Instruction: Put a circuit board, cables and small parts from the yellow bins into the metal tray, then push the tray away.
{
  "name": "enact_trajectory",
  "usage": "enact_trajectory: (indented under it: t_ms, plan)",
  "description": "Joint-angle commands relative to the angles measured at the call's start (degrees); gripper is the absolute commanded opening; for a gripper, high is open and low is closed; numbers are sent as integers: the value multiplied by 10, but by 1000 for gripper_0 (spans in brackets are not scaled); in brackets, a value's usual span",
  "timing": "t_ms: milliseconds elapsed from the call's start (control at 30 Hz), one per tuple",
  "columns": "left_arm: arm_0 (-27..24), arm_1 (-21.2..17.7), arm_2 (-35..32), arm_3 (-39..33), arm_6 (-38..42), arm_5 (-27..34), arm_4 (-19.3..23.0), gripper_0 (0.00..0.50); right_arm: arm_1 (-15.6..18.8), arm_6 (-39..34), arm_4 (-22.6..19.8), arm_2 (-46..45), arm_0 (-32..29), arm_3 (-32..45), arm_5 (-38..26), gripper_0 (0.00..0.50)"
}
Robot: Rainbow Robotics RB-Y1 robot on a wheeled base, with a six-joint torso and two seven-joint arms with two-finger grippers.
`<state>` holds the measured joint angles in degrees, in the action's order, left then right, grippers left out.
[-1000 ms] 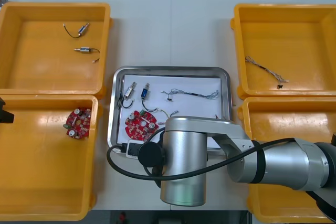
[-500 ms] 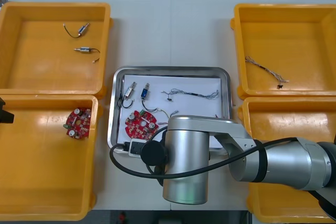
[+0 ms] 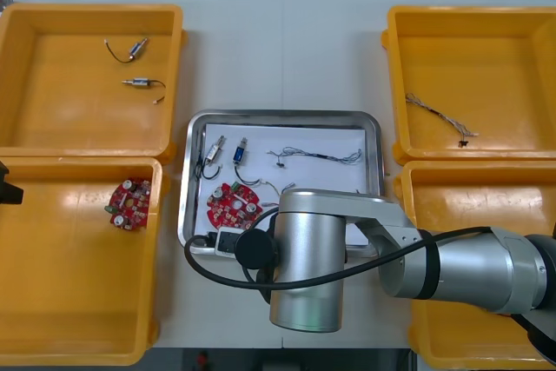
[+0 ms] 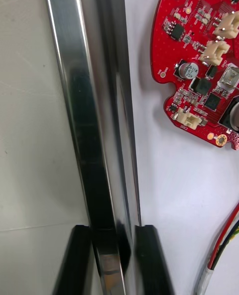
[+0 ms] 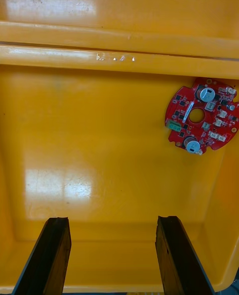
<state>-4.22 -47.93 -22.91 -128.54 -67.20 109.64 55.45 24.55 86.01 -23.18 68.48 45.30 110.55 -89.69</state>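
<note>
Metal tray: holds circuit board, cables, small metal parts. My right tool clamps its near rim, ready to push. My left tool, spread wide, idles left of it.

- Front view: from above the arms, steeply down on the whole bench.
- Right wrist view: very close over the tray rim, sharing it and the tray's board with the front view.
- Left wrist view: down into the near left bin, sharing the bin's board likewise.
</note>
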Motion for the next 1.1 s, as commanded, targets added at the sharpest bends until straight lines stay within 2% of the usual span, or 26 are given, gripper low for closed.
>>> enact_trajectory:
  t_ms: [33, 1100]
  plan:
    - [12, -25, -17, -15, -51, 4, 5, 500, -2, 25, 4, 10, 6, 12, -2, 0]
    - [12, -25, -17, -15, -51, 4, 5, 500, 17, 59, -5, 11, 108, -1, -3, 0]
